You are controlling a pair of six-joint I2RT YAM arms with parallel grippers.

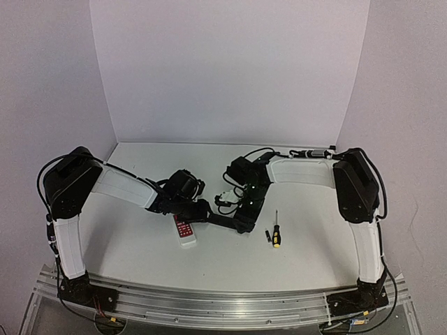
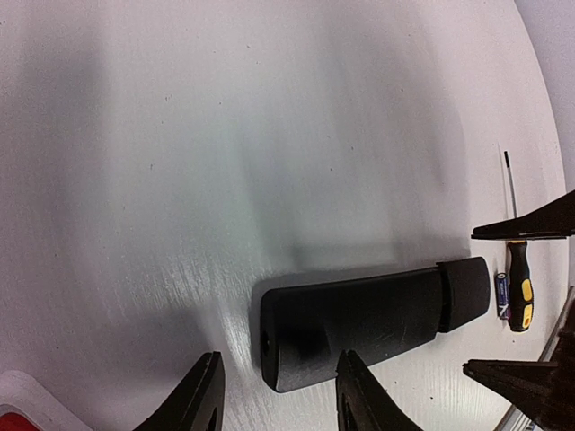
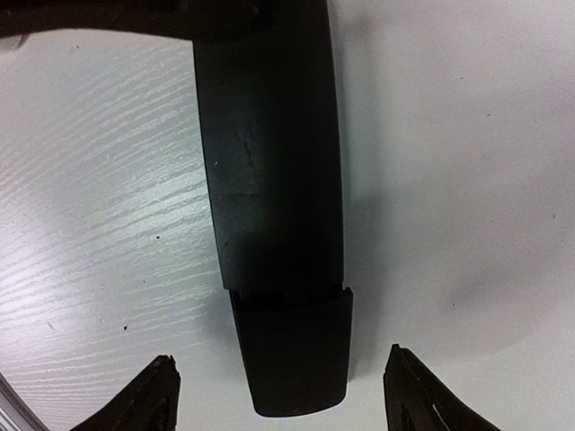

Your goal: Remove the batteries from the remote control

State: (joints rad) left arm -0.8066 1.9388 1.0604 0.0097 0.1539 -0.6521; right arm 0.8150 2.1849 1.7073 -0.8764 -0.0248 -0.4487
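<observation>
The remote control (image 2: 359, 323) lies flat on the white table (image 2: 225, 135) near its middle, between the two arms, its plain black back facing up. At one end its battery cover (image 3: 292, 350) sits offset outward from the body, with a visible step at the seam, though it is not off. The right gripper (image 3: 280, 355) hangs over that end with its fingers (image 3: 148, 395) spread wide, one on each side of the cover, and bare table shows between each tip and the plastic, so it has hold of nothing. The left gripper (image 2: 280, 355) is at the opposite end, its jaws about half apart and bracketing the remote's blunt end. One finger (image 2: 359, 395) overlaps the lower edge of the body while the other stands a little off it. From this low angle I cannot tell whether the pads actually press on the remote or only straddle it. Beyond the cover end, a single battery (image 2: 501, 294) lies on the table just beside the yellow-and-black handle of a screwdriver (image 2: 518, 292), roughly parallel to it. A white remote (image 1: 186, 232) with a red panel lies near the left gripper, on the side towards the arm bases.
</observation>
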